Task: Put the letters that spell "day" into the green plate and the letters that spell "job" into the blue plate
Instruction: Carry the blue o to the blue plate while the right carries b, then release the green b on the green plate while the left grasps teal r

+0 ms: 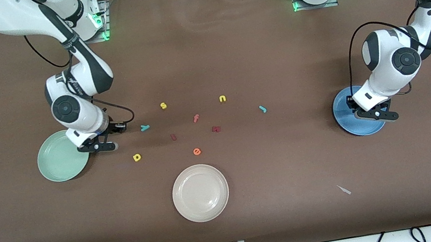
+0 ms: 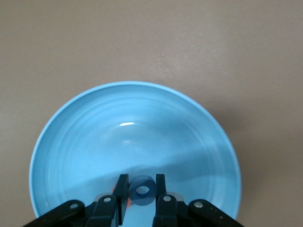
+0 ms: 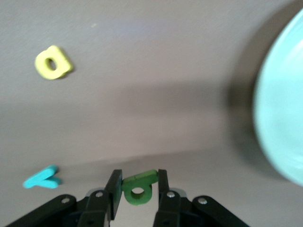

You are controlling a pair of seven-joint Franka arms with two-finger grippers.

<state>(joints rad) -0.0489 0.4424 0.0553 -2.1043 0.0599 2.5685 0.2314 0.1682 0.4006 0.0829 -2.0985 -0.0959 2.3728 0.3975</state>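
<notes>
My left gripper (image 2: 142,180) is shut on the blue ring-like o (image 2: 142,191) and hangs low over the blue plate (image 2: 94,142). In the front view this gripper (image 1: 375,113) covers part of the blue plate (image 1: 344,111). A salmon patch shows beside one finger; I cannot tell what it is. My right gripper (image 3: 139,176) is shut on the dark green a (image 3: 138,190). It hangs over the table by the green plate (image 3: 284,109), just off the plate's rim. In the front view the right gripper (image 1: 98,147) stands beside the green plate (image 1: 58,159). On the table lie the yellow d (image 1: 136,157), the teal y (image 1: 145,127) and the teal j (image 1: 262,108).
A cream-white plate (image 1: 200,193) sits nearer the front camera. Loose letters lie mid-table: yellow s (image 1: 163,106), yellow n (image 1: 222,99), salmon f (image 1: 196,118), orange e (image 1: 197,151) and two dark red pieces (image 1: 173,137). A small white scrap (image 1: 344,189) lies toward the left arm's end.
</notes>
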